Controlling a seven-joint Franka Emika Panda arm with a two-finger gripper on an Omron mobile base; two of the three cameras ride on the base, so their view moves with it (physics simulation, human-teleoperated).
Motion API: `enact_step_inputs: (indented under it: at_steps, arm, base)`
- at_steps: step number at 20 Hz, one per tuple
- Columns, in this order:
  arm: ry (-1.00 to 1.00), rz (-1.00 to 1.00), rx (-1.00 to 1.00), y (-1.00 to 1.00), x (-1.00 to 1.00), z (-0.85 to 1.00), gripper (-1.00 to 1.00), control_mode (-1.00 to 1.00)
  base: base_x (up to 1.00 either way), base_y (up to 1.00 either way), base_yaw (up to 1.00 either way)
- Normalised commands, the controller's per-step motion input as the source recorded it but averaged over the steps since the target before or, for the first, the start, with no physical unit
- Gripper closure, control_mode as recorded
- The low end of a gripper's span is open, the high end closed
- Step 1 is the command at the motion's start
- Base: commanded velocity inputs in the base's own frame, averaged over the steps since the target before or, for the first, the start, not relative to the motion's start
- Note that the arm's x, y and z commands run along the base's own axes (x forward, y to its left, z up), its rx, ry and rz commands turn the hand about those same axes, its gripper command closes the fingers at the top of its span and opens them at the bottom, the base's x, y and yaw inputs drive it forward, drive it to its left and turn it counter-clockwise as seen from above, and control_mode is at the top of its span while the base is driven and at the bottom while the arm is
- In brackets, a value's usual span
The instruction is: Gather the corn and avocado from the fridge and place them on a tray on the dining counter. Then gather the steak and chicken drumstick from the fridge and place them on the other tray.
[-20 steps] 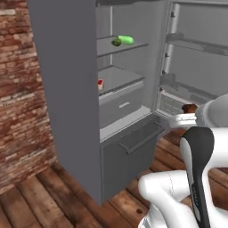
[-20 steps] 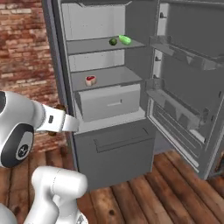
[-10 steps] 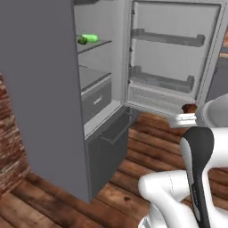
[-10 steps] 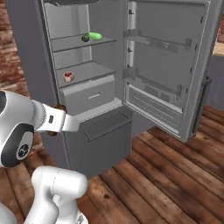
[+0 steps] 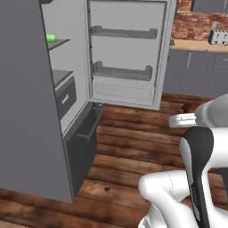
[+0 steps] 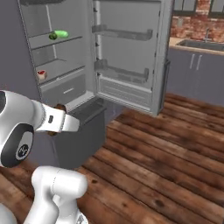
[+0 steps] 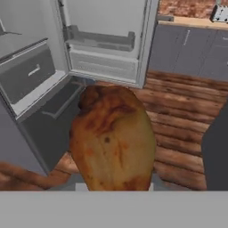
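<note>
Close before hand camera, drumstick [image 7: 113, 138] pinched in gripper [image 7: 113, 187], carried clear of open fridge [image 6: 65, 83]; keep grip firm, swing slow toward tray, avoid fridge door [image 5: 127, 53]

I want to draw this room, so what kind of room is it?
It looks like a kitchen. A tall grey fridge stands with its door wide open, and a counter with a sink runs along a brick wall. The tool holds a chicken drumstick.
</note>
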Motion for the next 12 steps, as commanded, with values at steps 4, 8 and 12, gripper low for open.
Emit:
enact_step_inputs:
  at_steps: [4,8,12]
  arm:
    - [0.0,0.0,0.0,0.0,0.0,0.0,1.0,1.0]
    - [0.0,0.0,0.0,0.0,0.0,0.0,1.0,1.0]
    - [0.0,0.0,0.0,0.0,0.0,0.0,1.0,1.0]
  base:
    - [-0.56,0.15,-0.48]
    - [-0.58,0.01,-0.46]
    - [-0.56,0.0,-0.43]
